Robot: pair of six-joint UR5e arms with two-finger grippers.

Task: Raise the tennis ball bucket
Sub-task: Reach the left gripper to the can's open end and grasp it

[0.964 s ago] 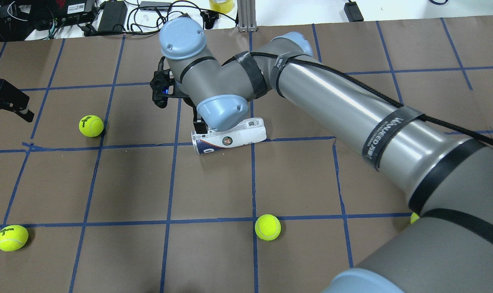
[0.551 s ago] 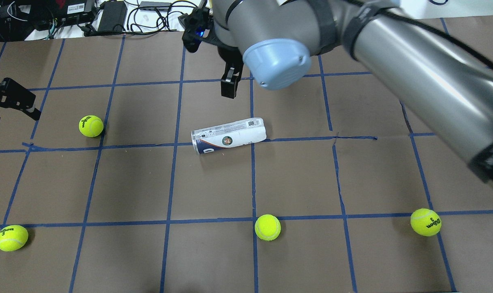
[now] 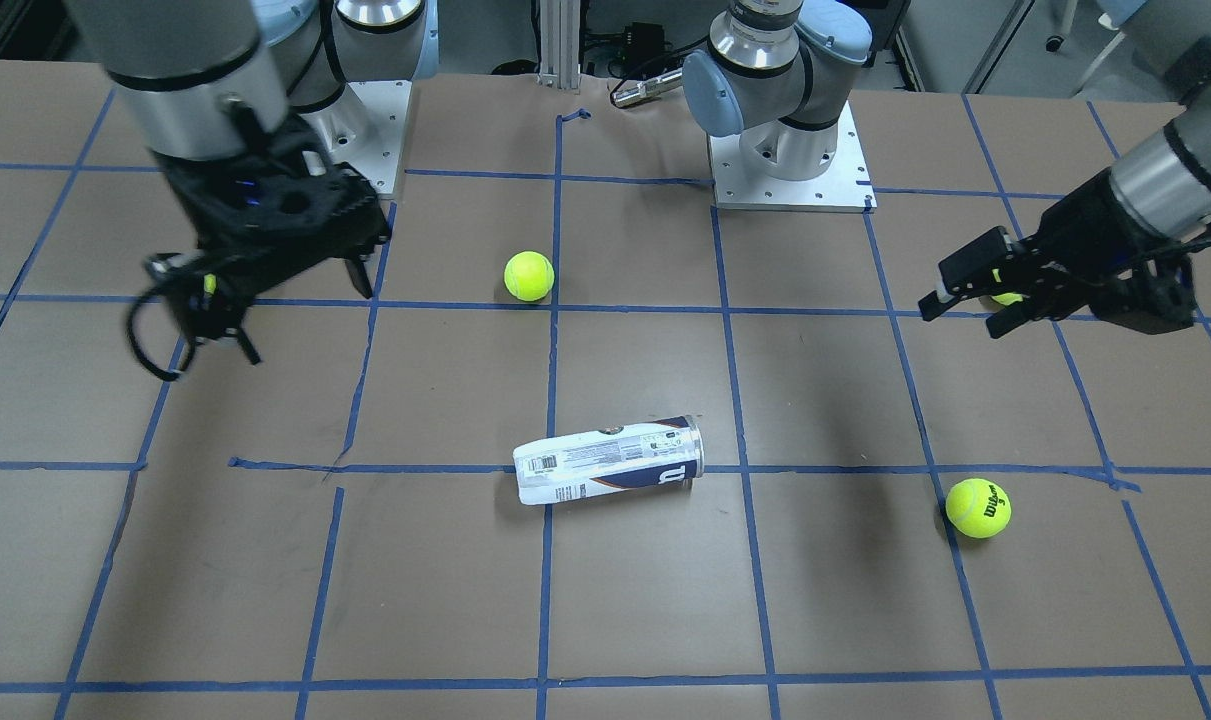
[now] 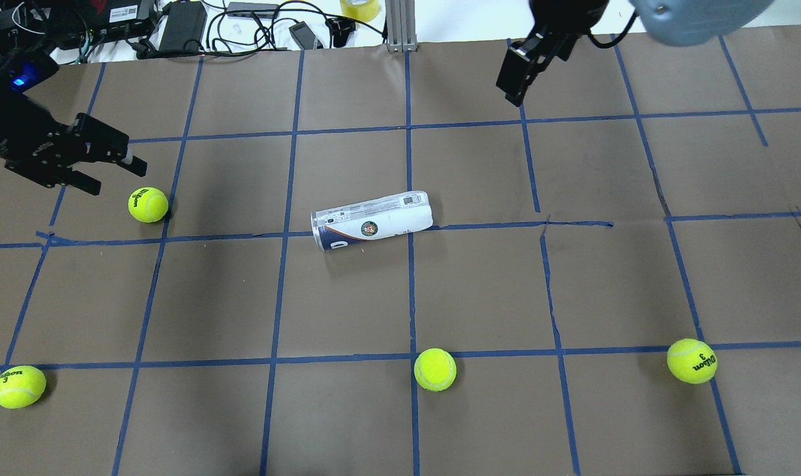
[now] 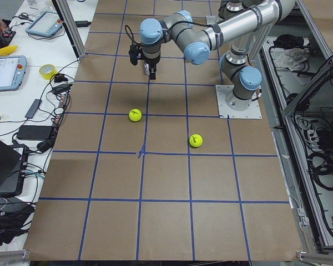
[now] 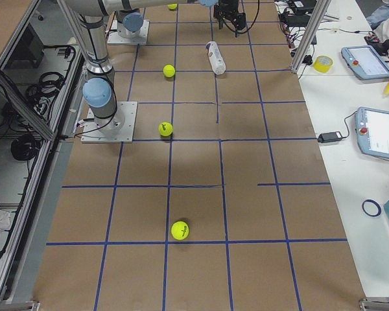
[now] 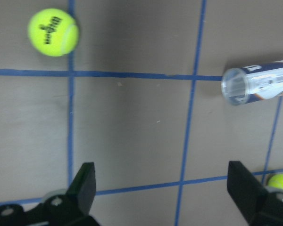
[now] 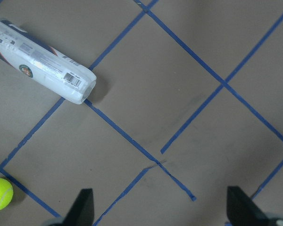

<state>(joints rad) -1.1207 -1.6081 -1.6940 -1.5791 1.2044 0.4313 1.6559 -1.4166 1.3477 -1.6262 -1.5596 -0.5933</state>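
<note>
The tennis ball bucket [image 4: 372,221], a clear tube with a white label and a navy band, lies on its side mid-table. It also shows in the front view [image 3: 610,462], the left wrist view [image 7: 259,84] and the right wrist view [image 8: 40,61]. My left gripper [image 4: 112,165] is open and empty, well to the left of the tube, raised over the table near a tennis ball [image 4: 148,204]. My right gripper [image 4: 516,92] is open and empty, raised over the far right part of the table, away from the tube.
More tennis balls lie at the near left [image 4: 18,386], near middle [image 4: 434,369] and near right [image 4: 691,361]. Cables and power bricks [image 4: 182,26] sit beyond the far table edge. Blue tape lines grid the brown table [image 4: 479,291].
My right arm has lifted off the tube and swung up and to the right, away from it. My left gripper has moved right, toward the left ball. The tube has not moved.
</note>
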